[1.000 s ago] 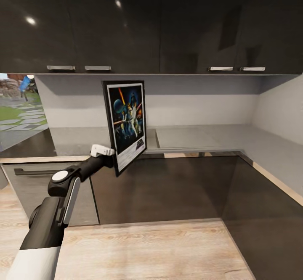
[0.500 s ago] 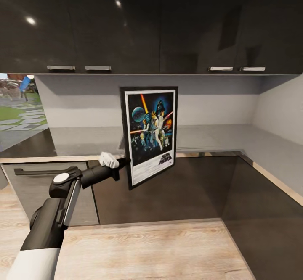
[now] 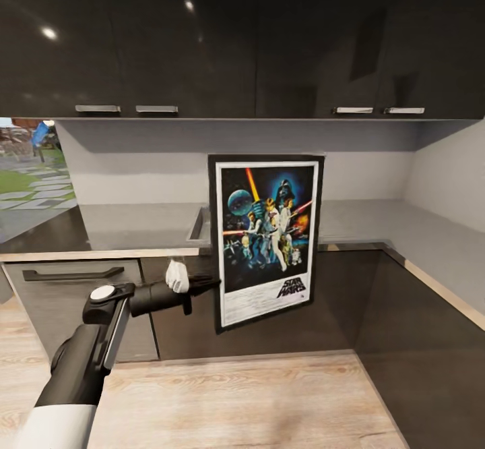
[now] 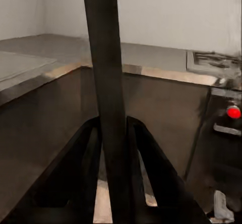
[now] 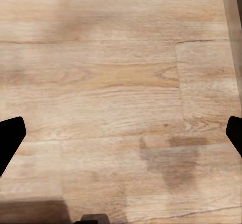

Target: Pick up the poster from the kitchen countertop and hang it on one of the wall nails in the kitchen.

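One poster (image 3: 267,240) hangs upright in the air before the dark cabinets, clear of the tabletop (image 3: 135,223), face toward the head camera. The left claw (image 3: 210,280) is clamped on its left frame edge; the left wrist view shows that edge (image 4: 108,98) pinched between both fingers (image 4: 83,168). The right claw (image 5: 121,133) is spread wide over the floor (image 5: 116,77), holding nothing. Versus one second ago, the poster sits lower, further right, turned more face-on.

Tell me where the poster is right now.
In the head view the poster hangs upright at centre, gripped at its left edge by the left gripper, in front of the dark cabinets below the countertop.
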{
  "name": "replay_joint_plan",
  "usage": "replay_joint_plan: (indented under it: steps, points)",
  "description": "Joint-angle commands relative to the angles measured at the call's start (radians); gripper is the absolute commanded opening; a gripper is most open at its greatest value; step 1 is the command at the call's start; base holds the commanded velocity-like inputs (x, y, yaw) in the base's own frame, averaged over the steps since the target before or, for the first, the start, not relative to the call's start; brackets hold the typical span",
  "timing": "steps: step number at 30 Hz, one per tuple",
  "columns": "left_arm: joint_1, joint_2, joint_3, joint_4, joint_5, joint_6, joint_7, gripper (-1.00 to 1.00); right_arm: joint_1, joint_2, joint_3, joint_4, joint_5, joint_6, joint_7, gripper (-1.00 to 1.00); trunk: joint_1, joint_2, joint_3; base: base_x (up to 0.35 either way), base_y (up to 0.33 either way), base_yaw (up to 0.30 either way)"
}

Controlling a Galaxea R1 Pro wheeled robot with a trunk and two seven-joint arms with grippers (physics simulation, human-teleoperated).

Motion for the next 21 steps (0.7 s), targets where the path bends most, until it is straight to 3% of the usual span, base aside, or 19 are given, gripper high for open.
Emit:
replay_joint_plan:
  steps: [1,3,6,7,10,12,14,17,21]
  points:
    - [0.006,0.000,0.002,0.039,-0.002,0.002,-0.040,-1.00,-0.001,-0.001,0.001,-0.001,0.001,-0.004,0.008,1.00,0.000,-0.001,-0.001,0.000,0.000,0.000]
    - [0.011,0.001,0.018,0.115,-0.002,-0.029,-0.079,-1.00,-0.001,-0.002,0.000,-0.005,0.001,-0.005,0.030,1.00,0.000,-0.001,-0.001,0.000,0.000,0.000]
    - [0.015,0.001,0.084,0.249,-0.001,-0.142,-0.110,-1.00,-0.001,-0.003,0.000,-0.008,0.002,-0.030,0.082,1.00,0.000,-0.001,-0.001,0.000,0.000,0.000]
    - [0.015,0.001,0.124,0.318,0.000,-0.201,-0.141,-1.00,-0.001,-0.005,-0.001,-0.009,0.002,-0.051,0.116,1.00,0.000,-0.001,-0.001,0.000,0.000,0.000]
    - [0.016,0.005,0.194,0.424,-0.002,-0.276,-0.249,-1.00,-0.001,-0.019,-0.002,-0.009,0.002,-0.090,0.189,1.00,0.000,-0.001,-0.001,0.000,0.000,0.000]
    - [0.017,0.017,0.221,0.453,-0.002,-0.294,-0.299,-1.00,-0.001,-0.032,-0.002,-0.010,0.001,-0.102,0.217,1.00,0.000,-0.001,-0.001,0.000,0.000,0.000]
    - [0.017,0.052,0.258,0.484,-0.001,-0.314,-0.299,-1.00,-0.001,-0.047,-0.006,-0.011,-0.002,-0.117,0.251,1.00,0.000,-0.001,-0.001,0.000,0.000,0.000]
    - [0.017,0.076,0.278,0.507,-0.001,-0.325,-0.299,-1.00,-0.001,-0.055,-0.009,-0.040,-0.005,-0.148,0.276,1.00,0.000,-0.001,-0.001,0.000,0.000,0.000]
    - [0.017,0.082,0.284,0.540,-0.002,-0.332,-0.299,-1.00,-0.001,-0.060,-0.011,-0.124,-0.007,-0.156,0.355,1.00,0.000,-0.001,-0.001,0.000,0.000,0.000]
